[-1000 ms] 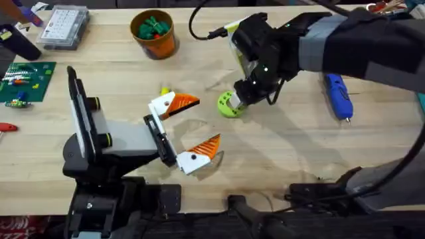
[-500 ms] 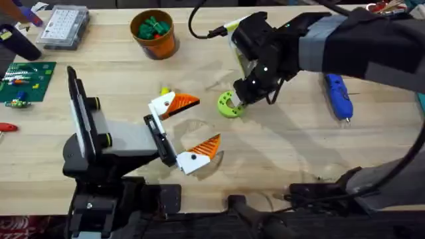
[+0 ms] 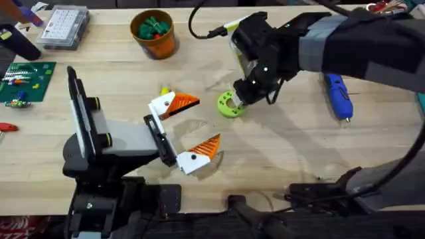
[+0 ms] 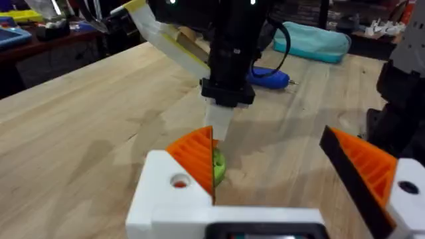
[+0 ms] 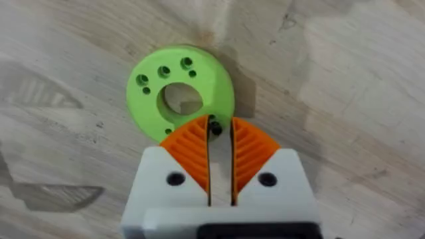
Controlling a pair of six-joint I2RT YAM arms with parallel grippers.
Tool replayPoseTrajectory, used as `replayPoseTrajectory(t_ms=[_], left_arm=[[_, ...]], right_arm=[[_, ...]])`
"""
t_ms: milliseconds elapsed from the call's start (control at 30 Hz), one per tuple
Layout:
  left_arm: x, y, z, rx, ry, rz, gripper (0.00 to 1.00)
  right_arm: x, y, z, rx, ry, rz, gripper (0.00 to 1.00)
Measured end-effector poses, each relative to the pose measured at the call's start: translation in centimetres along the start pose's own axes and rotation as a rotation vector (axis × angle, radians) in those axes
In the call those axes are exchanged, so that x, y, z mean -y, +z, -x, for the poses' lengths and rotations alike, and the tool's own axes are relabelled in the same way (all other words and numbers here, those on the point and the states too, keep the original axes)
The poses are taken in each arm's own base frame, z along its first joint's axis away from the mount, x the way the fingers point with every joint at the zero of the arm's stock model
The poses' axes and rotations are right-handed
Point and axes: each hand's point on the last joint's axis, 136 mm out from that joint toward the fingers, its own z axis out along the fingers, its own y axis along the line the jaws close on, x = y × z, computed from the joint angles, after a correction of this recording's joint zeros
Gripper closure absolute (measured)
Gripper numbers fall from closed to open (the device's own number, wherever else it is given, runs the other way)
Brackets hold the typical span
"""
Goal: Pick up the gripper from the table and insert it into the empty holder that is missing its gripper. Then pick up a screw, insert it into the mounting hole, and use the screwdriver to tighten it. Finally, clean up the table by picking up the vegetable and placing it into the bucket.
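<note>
1. The right gripper [image 3: 244, 95] hangs over the middle of the table [image 3: 279, 153] in the overhead view, its tips down at the right edge of a green disc [image 3: 230, 104].
2. In the right wrist view the gripper [image 5: 219, 136] has its orange pads [image 5: 249, 149] nearly together, closing just at the disc's [image 5: 179, 89] rim. The disc is flat on the wood, with a large centre hole and several small holes around it.
3. The left gripper [image 3: 189, 129] lies left of centre in the overhead view, its white fingers with orange pads spread wide and holding nothing. One finger [image 3: 171, 105] points toward the disc, the other [image 3: 199, 153] sits lower in the frame.
4. In the left wrist view the two pads [image 4: 196, 149] stand well apart, and the disc [image 4: 218, 166] peeks out just behind the left one, with the right arm's white fingers [image 4: 220, 123] coming down onto it.
5. The screwdriver [image 3: 337, 96] lies on the table at the right of the overhead view, well apart from both grippers.
6. The bucket [image 3: 155, 34] stands at the upper middle-left of the overhead view, with some green things [image 3: 152, 27] inside it.
7. A clear box [image 3: 63, 26] sits in the upper left, and a green circuit board [image 3: 25, 81] lies at the left edge below it.
</note>
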Motion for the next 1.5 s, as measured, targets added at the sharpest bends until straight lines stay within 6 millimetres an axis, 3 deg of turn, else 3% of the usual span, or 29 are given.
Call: replayPoseTrajectory(t_ms=[933,1233,1333,1500], left_arm=[[0.00,0.00,0.00,0.000,0.000,0.000,0.014],[0.00,0.00,0.00,0.000,0.000,0.000,0.014],[0.00,0.00,0.00,0.000,0.000,0.000,0.014],[0.00,0.00,0.00,0.000,0.000,0.000,0.014]], right_arm=[[-0.04,0.04,-0.10,-0.003,-0.001,0.000,0.876],[-0.14,0.32,-0.21,-0.011,-0.005,-0.001,0.912],[-0.14,0.32,-0.17,-0.010,-0.005,-0.001,0.990],[-0.14,0.32,-0.17,-0.010,-0.005,-0.001,0.990]])
